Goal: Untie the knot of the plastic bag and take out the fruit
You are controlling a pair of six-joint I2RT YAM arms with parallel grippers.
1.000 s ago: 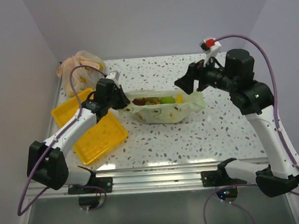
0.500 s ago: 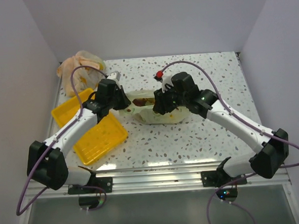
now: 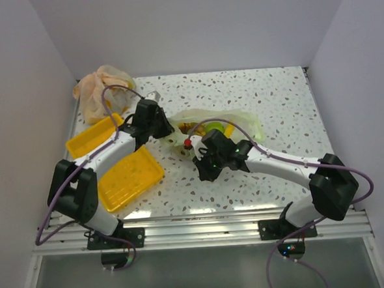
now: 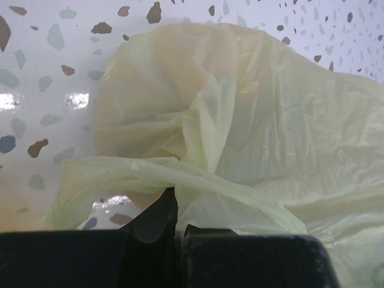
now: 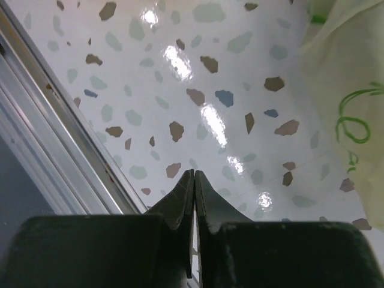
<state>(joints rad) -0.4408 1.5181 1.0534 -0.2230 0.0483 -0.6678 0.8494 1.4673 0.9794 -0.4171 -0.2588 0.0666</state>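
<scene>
The pale green plastic bag (image 3: 241,122) lies mid-table with its top gaping. Fruit shows inside: a green round fruit (image 3: 214,128), small brown ones (image 3: 191,126) and an orange-yellow one (image 3: 230,129). My left gripper (image 3: 163,127) is at the bag's left end, shut on a fold of the plastic bag (image 4: 240,138); its fingertips (image 4: 162,210) pinch the film. My right gripper (image 3: 202,174) hangs just in front of the bag, shut on nothing. In the right wrist view the right gripper (image 5: 194,174) points at bare table, with the bag (image 5: 354,90) at the right edge.
One yellow tray lies left of the bag under the left arm. An orange-beige plastic bag (image 3: 100,87) sits in the far left corner. The aluminium rail (image 5: 36,150) runs along the table's near edge, close to the right gripper.
The right arm swung from the bag's right end across it to its front, and its jaws went from open to shut. The left gripper shifted slightly right, still holding the bag.
</scene>
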